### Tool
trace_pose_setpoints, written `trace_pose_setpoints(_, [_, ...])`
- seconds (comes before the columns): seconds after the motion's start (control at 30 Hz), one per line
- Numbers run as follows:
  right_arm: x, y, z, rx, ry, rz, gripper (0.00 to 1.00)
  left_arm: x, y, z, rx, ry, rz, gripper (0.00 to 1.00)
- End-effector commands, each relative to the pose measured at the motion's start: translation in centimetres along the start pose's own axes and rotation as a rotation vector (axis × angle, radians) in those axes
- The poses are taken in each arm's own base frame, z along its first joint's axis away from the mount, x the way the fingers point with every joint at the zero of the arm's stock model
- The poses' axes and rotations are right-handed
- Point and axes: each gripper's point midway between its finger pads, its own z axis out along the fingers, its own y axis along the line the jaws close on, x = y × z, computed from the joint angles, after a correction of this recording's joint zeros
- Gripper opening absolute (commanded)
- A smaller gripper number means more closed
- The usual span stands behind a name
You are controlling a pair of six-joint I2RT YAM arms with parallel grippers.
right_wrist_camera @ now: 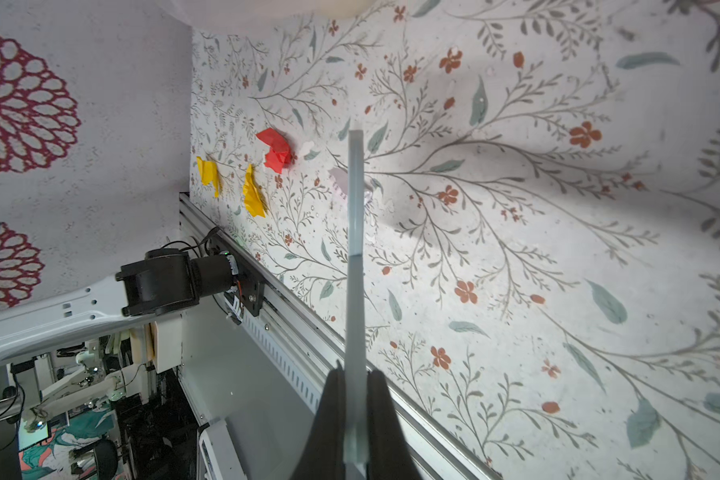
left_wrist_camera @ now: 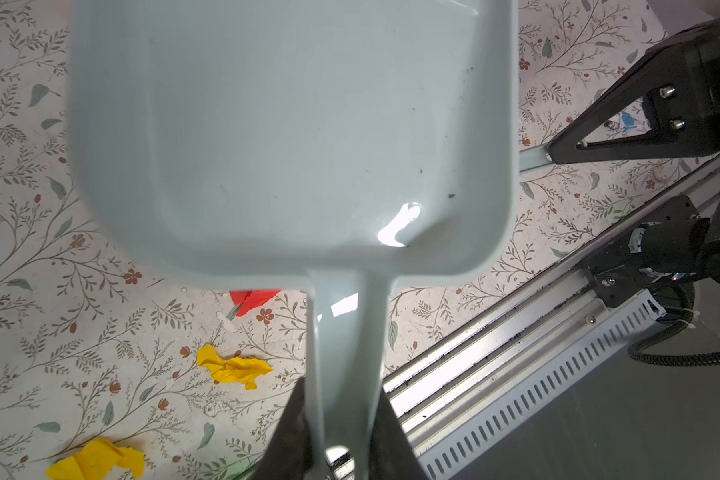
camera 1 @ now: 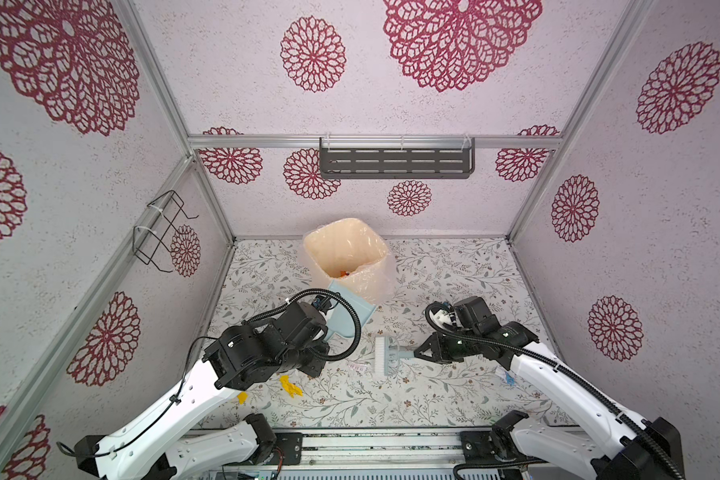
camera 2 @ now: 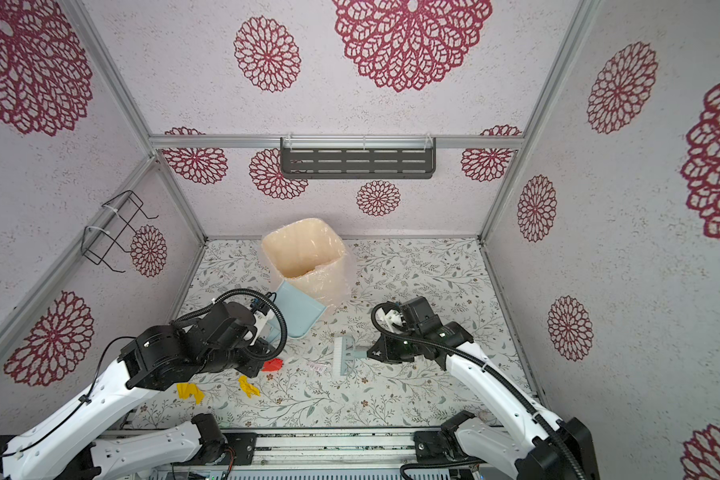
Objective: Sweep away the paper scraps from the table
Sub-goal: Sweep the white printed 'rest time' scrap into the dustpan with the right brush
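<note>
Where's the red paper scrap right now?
In a top view the red scrap lies on the table left of centre, beside the left arm, between the brush and a yellow scrap.

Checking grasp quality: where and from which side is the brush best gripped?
Grip the brush by the free end of its flat handle, coming from the right: the handle sticks out that way from the head, and it is thin enough to sit between shut jaws, as the right gripper holds it.

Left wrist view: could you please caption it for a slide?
Left gripper holds empty dustpan by its handle; red and yellow paper scraps litter the table.
</note>
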Motion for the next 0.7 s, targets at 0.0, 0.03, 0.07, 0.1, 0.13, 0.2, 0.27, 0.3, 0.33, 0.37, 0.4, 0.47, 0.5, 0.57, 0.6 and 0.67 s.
trace_pose_setpoints(0.0, [-1.3, 3.2, 1.4, -0.119, -0.018, -0.032, 0.0, 0.6, 0.0, -0.4, 0.012, -0.01, -0.043, 0.0])
trace_pose_setpoints(0.03, [-1.5, 3.7, 2.0, -0.135, -0.016, -0.041, 0.0, 0.8, 0.0, -0.3, 0.016, -0.004, -0.046, 0.0])
trace_pose_setpoints(0.07, [-1.7, 4.3, 2.7, -0.151, -0.013, -0.05, 0.0, 1.0, -0.1, -0.2, 0.018, 0.003, -0.051, 0.0])
trace_pose_setpoints(0.1, [-2.0, 4.9, 3.4, -0.168, -0.014, -0.061, 0.0, 1.3, -0.2, 0.0, 0.021, 0.013, -0.054, 0.0])
trace_pose_setpoints(0.13, [-2.2, 5.3, 3.9, -0.181, -0.014, -0.067, 0.0, 1.5, -0.3, 0.2, 0.025, 0.02, -0.055, 0.0])
trace_pose_setpoints(0.2, [-2.6, 5.7, 5.1, -0.196, -0.008, -0.074, 0.0, 2.1, -0.4, 0.6, 0.026, 0.04, -0.056, 0.0])
trace_pose_setpoints(0.27, [-2.6, 5.0, 6.4, -0.179, 0.019, -0.068, 0.0, 2.8, -0.5, 1.0, 0.026, 0.06, -0.058, 0.0])
trace_pose_setpoints(0.3, [-2.5, 4.5, 6.9, -0.167, 0.033, -0.065, 0.0, 3.1, -0.5, 1.3, 0.027, 0.073, -0.059, 0.0])
trace_pose_setpoints(0.33, [-2.3, 4.0, 7.3, -0.156, 0.044, -0.061, 0.0, 3.5, -0.6, 1.5, 0.03, 0.084, -0.063, 0.0])
trace_pose_setpoints(0.37, [-2.2, 3.5, 7.6, -0.141, 0.055, -0.055, 0.0, 3.8, -0.7, 1.7, 0.033, 0.095, -0.065, 0.0])
trace_pose_setpoints(0.4, [-2.2, 2.8, 7.7, -0.126, 0.062, -0.05, 0.0, 4.2, -0.9, 1.9, 0.039, 0.106, -0.071, 0.0])
trace_pose_setpoints(0.47, [-2.0, 1.6, 7.6, -0.098, 0.073, -0.038, 0.0, 4.9, -1.1, 2.3, 0.045, 0.131, -0.076, 0.0])
trace_pose_setpoints(0.5, [-1.8, 0.9, 7.4, -0.083, 0.079, -0.031, 0.0, 5.3, -1.4, 2.6, 0.053, 0.143, -0.079, 0.0])
trace_pose_setpoints(0.57, [-1.4, -0.4, 6.6, -0.054, 0.091, -0.017, 0.0, 6.0, -1.7, 3.1, 0.057, 0.166, -0.078, 0.0])
trace_pose_setpoints(0.6, [-1.2, -1.1, 6.1, -0.037, 0.096, -0.012, 0.0, 6.3, -1.9, 3.4, 0.061, 0.173, -0.079, 0.0])
trace_pose_setpoints(0.67, [-0.8, -2.3, 5.0, -0.005, 0.108, -0.003, 0.0, 6.7, -2.4, 3.9, 0.074, 0.186, -0.078, 0.0])
